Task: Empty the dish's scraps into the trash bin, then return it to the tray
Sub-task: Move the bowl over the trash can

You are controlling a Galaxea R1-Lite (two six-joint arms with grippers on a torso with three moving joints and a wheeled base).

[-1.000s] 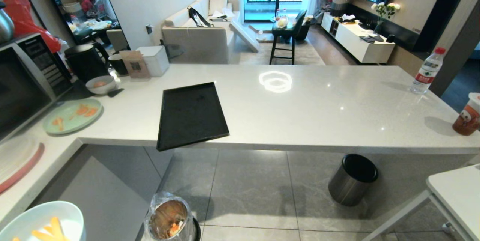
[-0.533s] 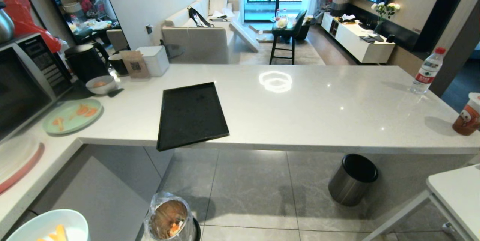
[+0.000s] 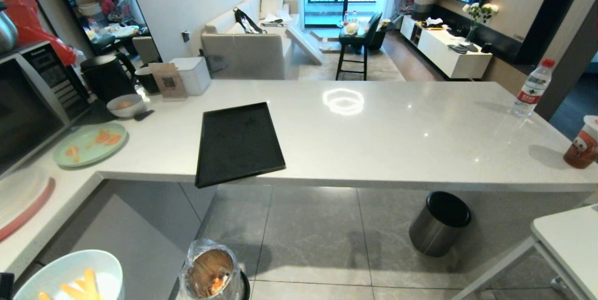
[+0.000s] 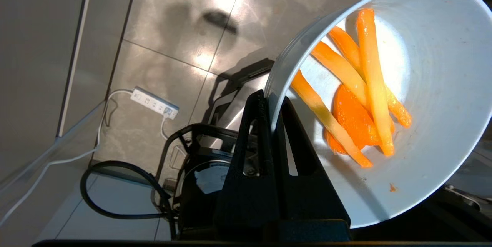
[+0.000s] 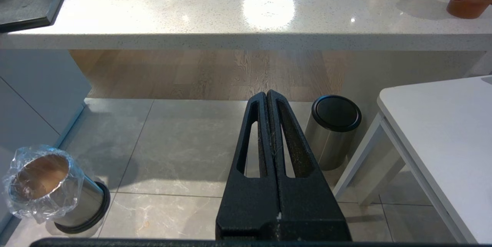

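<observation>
The left gripper point(image 4: 269, 104), fingers clamped on the rim of the dish point(image 3: 70, 274), is holding it beside the trash bin point(image 3: 209, 273), so tipping early risks dropping the scraps point(image 4: 353, 85) onto the floor.

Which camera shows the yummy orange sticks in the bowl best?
The left wrist view: the scraps lie big and whole inside the tilted dish, whose rim the left gripper pinches. The head view catches only a few scraps at its bottom edge. The right wrist view shows none.
</observation>
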